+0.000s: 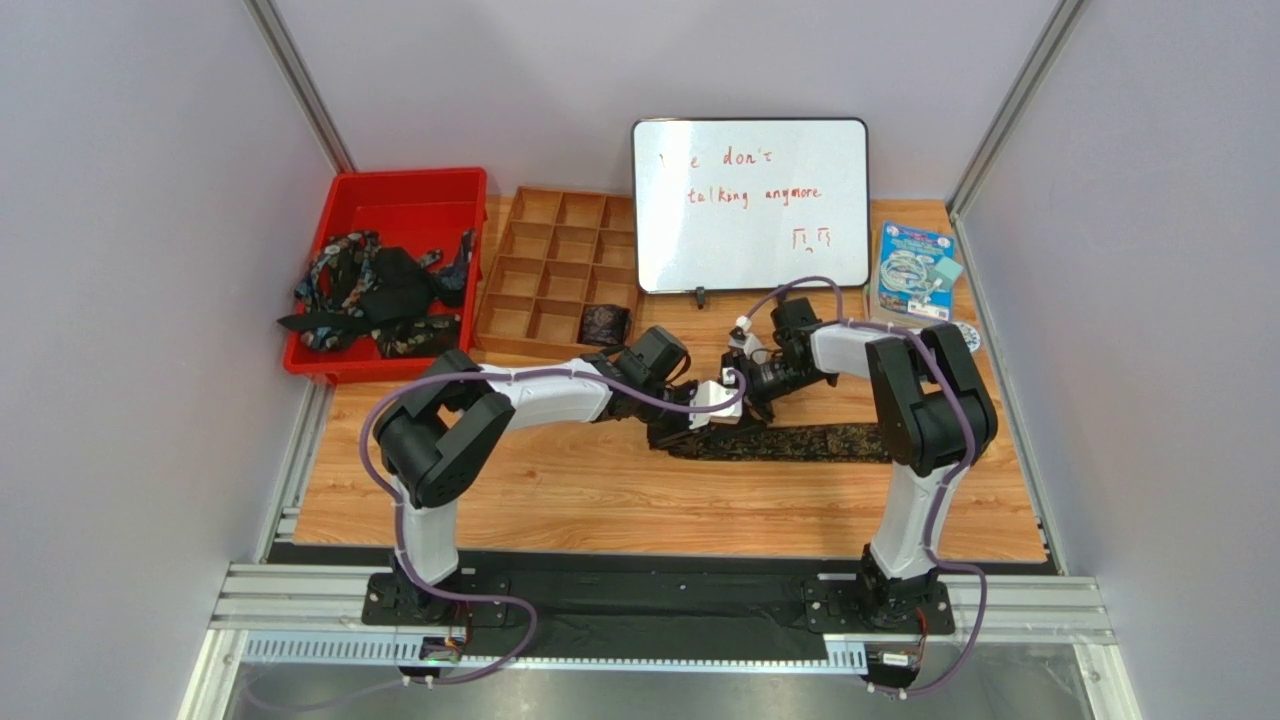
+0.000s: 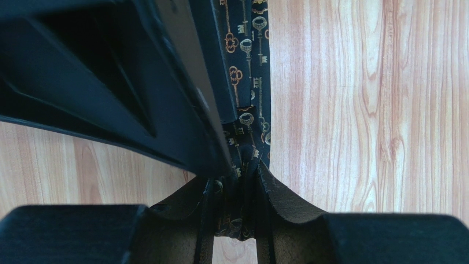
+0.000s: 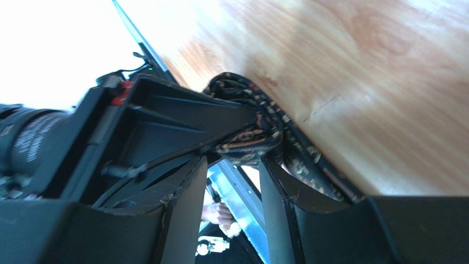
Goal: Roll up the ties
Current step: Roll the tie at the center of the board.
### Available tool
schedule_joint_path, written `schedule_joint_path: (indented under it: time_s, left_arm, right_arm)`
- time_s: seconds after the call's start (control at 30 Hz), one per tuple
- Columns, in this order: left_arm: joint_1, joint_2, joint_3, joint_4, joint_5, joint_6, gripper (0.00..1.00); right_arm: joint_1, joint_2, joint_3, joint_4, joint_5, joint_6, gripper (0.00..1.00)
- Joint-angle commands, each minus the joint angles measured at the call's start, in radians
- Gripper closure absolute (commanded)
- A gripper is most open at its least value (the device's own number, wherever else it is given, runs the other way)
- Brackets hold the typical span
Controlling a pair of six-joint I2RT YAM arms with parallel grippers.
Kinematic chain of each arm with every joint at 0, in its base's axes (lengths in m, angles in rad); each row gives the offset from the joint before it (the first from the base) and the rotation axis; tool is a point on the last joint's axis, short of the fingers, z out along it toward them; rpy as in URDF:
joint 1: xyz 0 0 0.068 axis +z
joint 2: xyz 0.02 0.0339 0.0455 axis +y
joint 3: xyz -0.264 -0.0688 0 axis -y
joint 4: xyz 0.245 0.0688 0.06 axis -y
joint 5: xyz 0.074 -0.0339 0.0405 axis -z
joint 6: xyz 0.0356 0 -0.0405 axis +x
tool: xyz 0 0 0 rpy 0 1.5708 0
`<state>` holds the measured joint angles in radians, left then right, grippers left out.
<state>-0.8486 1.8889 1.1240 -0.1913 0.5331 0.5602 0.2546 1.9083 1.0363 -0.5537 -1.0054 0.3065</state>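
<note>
1. Your left gripper [image 2: 236, 181]: clamped on the near end of the tie on the table [image 1: 812, 443], with the cloth pinched between both fingers.
2. Your right gripper [image 3: 234, 159]: jaws apart, with a clear gap between them. Its fingertips sit just at a small coiled end of the same tie and face your left gripper.
3. Tie on the table: dark cloth printed with gold keys. It lies flat and straight across the middle of the table [image 1: 601, 495], running to your right from where the two grippers meet.
4. Rolled tie [image 1: 606, 323]: a small dark coil in a front compartment of the wooden tray [image 1: 549, 270].
5. Loose ties [image 1: 368, 293]: a tangled heap in the red bin [image 1: 398, 180], far left.
6. Whiteboard [image 1: 751, 203]: stands at the back with red writing on it. A blue packet [image 1: 917, 270] lies beside it.
</note>
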Motion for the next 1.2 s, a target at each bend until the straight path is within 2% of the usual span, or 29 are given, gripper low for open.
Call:
schedule_joint_path:
  time_s: [0.0,0.13,0.23,0.33,0.4,0.5,0.63,0.73,0.93,1.17]
  left_arm:
    - [-0.009,0.052,0.013,-0.117,0.022,0.021,0.73]
    - [-0.01,0.067,0.031,-0.132,0.021,0.007,0.73]
    - [-0.01,0.067,0.03,-0.126,0.022,0.001,0.72]
    - [-0.009,0.062,0.023,-0.126,0.019,-0.005,0.69]
    - [-0.007,0.056,0.019,-0.128,0.015,-0.009,0.66]
    - [0.005,0.039,0.02,-0.125,0.019,-0.034,0.6]
    - [0.039,-0.023,0.01,-0.085,0.041,-0.084,0.42]
    - [0.051,-0.065,-0.007,-0.045,0.076,-0.103,0.35]
    - [0.052,-0.103,-0.069,0.084,0.105,-0.14,0.27]
    - [0.052,-0.071,-0.124,0.303,0.119,-0.203,0.26]
  right_arm:
    - [0.025,0.032,0.025,0.063,0.024,0.031,0.55]
    - [0.054,0.026,0.01,0.075,0.04,0.045,0.6]
    - [0.057,0.034,0.002,0.092,0.07,0.051,0.7]
    - [0.054,0.072,0.008,0.077,0.09,0.028,0.9]
    - [0.046,0.087,0.01,0.066,0.087,0.013,1.0]
    - [0.029,0.101,0.002,0.054,0.083,0.0,1.0]
    - [-0.006,0.115,-0.001,0.022,0.077,-0.044,1.0]
    - [-0.023,0.135,0.001,0.003,0.074,-0.076,1.0]
    - [-0.06,0.164,0.001,-0.025,0.08,-0.142,1.0]
    - [-0.074,0.181,0.001,-0.043,0.108,-0.167,1.0]
